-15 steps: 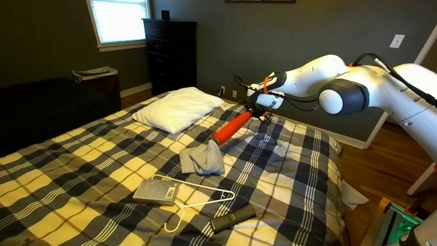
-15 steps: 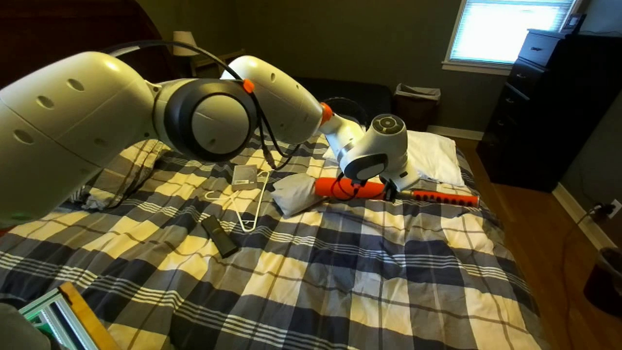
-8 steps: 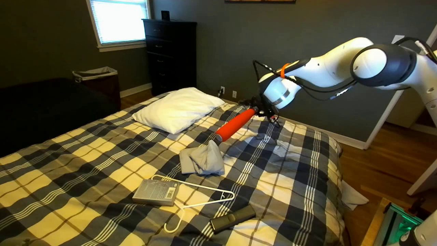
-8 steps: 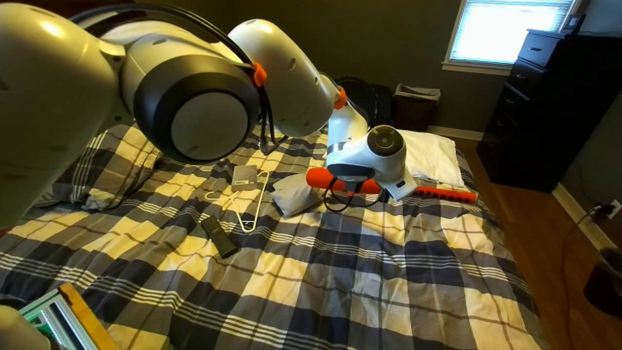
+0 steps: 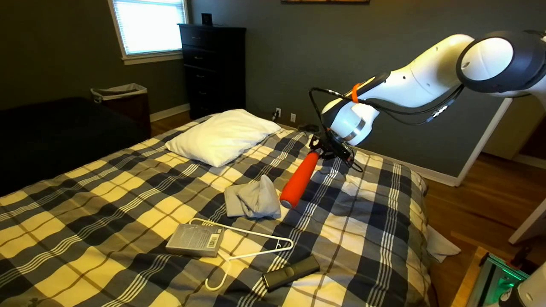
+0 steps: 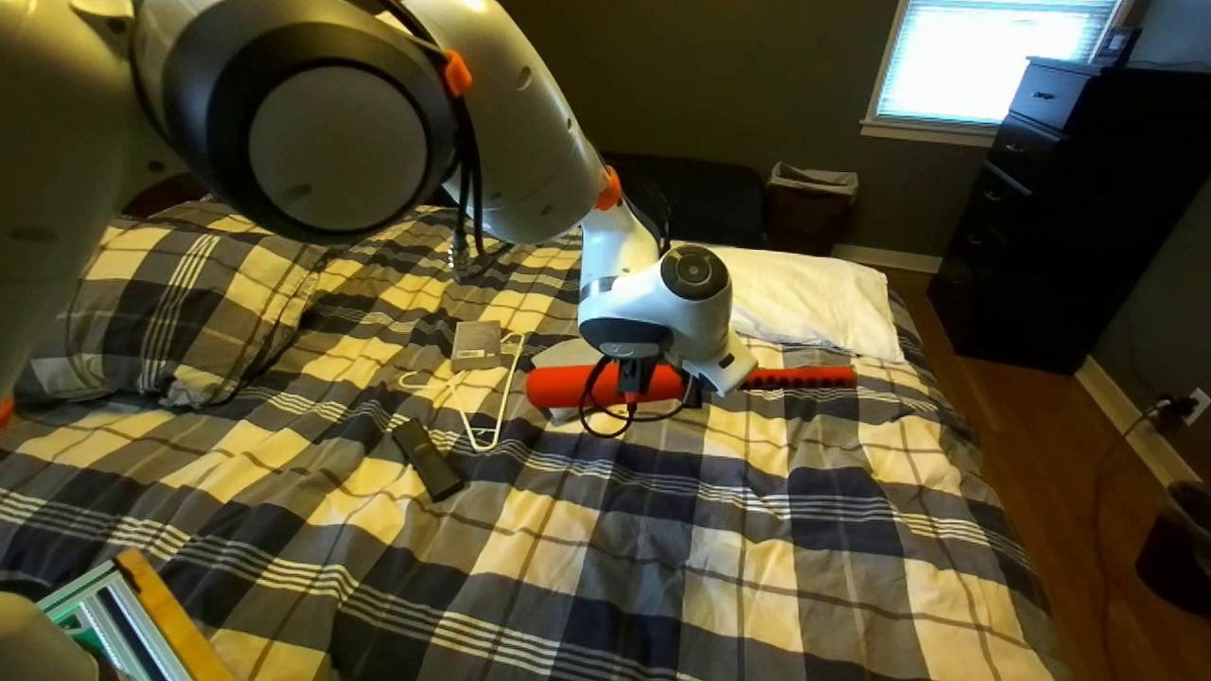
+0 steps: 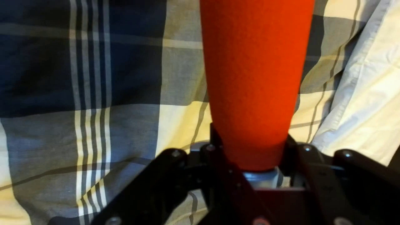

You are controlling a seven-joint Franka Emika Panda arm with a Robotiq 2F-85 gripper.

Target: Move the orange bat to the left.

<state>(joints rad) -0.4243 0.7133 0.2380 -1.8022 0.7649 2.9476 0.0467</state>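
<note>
Gripper (image 7: pixel 252 142) hangs over the plaid bedspread (image 6: pixel 662 553), clamped on the orange bat (image 5: pixel 300 181) where its barrel (image 6: pixel 568 386) narrows. Long axis runs crosswise in an exterior view: barrel left of the gripper, handle (image 6: pixel 799 375) right. Leftward probably goes barrel-first, past the grey folded cloth (image 5: pixel 251 199) just beside the barrel's end; touching or not, can't tell.

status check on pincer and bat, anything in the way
Pincer closed on orange bat. Bat seemingly clear of the bed. Grey cloth near the bat, possible snag, can't tell if touching.
</note>
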